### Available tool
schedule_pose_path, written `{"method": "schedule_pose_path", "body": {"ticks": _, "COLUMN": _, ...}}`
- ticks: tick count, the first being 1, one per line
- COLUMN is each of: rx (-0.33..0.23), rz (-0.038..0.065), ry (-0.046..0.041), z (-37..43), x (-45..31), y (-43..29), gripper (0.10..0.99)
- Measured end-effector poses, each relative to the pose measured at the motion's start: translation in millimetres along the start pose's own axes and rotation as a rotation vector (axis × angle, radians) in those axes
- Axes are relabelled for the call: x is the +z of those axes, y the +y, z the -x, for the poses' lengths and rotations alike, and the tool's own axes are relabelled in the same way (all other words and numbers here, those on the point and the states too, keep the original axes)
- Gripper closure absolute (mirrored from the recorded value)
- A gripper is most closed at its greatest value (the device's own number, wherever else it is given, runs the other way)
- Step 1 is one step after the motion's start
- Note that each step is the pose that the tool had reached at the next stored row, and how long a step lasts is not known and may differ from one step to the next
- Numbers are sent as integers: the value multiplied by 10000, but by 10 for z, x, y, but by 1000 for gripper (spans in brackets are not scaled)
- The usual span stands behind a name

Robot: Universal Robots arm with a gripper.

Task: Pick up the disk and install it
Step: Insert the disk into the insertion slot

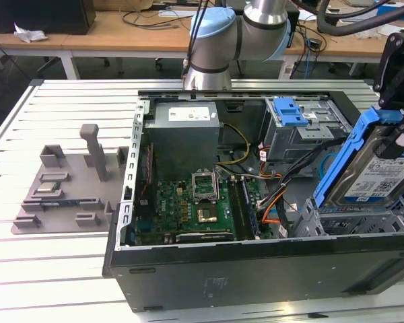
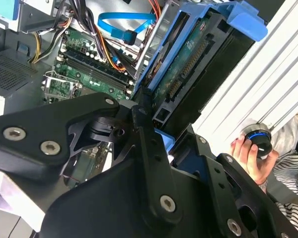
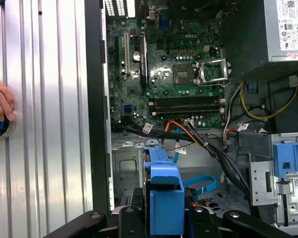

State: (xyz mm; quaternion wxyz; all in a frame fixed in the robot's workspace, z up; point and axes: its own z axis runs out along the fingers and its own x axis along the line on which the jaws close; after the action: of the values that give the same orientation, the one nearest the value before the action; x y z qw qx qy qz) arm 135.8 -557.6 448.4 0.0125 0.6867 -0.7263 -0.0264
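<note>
In the exterior view the disk (image 1: 380,173), silver with a white and blue label and a blue bracket around its edges, hangs tilted on edge over the right end of the open computer case (image 1: 256,272). My black gripper (image 1: 402,124) comes down from the upper right and is shut on it. Just below the disk sits the metal drive bay (image 1: 353,219). In the second wrist view the disk (image 2: 198,64) shows edge-on ahead of the gripper (image 2: 161,136), circuit side visible. The first wrist view has the blue bracket (image 3: 164,191) clamped in the gripper (image 3: 164,220) above the case floor.
Inside the case are the grey power-supply box (image 1: 185,124), the green motherboard (image 1: 188,202), loose orange and black cables (image 1: 276,202) and a blue latch (image 1: 291,111). A grey fixture plate (image 1: 60,188) lies on the exterior view's left. A person's hand (image 2: 248,156) holds a round knob beside the case.
</note>
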Motion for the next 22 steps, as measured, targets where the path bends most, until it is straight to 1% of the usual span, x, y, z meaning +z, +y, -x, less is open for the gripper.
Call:
{"method": "schedule_pose_path", "body": {"ticks": 3, "rx": -1, "rz": -2, "ry": 11, "z": 0, "x": 47, "y": 3, "gripper": 718}}
{"method": "schedule_pose_path", "body": {"ticks": 4, "rx": -1, "rz": 1, "ry": -9, "z": -2, "x": 70, "y": 3, "gripper": 718}}
{"method": "schedule_pose_path", "body": {"ticks": 9, "rx": -2, "rz": 0, "ry": 2, "z": -2, "x": 96, "y": 2, "gripper": 718}}
{"method": "schedule_pose_path", "body": {"ticks": 13, "rx": -2, "rz": 0, "ry": -1, "z": -4, "x": 185, "y": -3, "gripper": 718}}
{"method": "schedule_pose_path", "body": {"ticks": 15, "rx": -2, "rz": 0, "ry": 1, "z": -4, "x": 241, "y": -6, "gripper": 718}}
{"method": "schedule_pose_path", "body": {"ticks": 21, "rx": -2, "rz": 1, "ry": 0, "z": -6, "x": 324, "y": -11, "gripper": 718}}
{"method": "schedule_pose_path", "body": {"ticks": 22, "rx": -2, "rz": 1, "ry": -1, "z": -7, "x": 348, "y": -12, "gripper": 718}}
